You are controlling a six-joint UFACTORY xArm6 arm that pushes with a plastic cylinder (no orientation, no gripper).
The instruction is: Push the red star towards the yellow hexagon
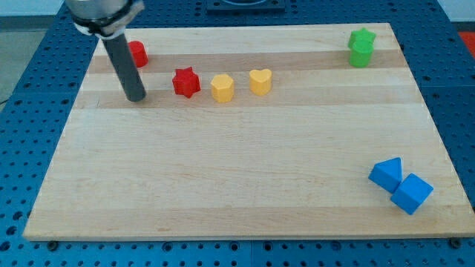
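My tip (136, 97) rests on the wooden worktop (237, 170) in its far left part, a little to the left of the red star (186, 81) and apart from it. There is no gripper here to be wide or narrow, only the dark rod. The red star sits just left of the yellow hexagon (222, 87), close but with a small gap between them. A yellow heart (260, 81) lies just right of the hexagon. Behind the rod, partly hidden, is another red block (138, 53); its shape is unclear. Two green blocks (361, 47) sit touching at the far right corner, and two blue blocks (400, 185) touch at the near right.
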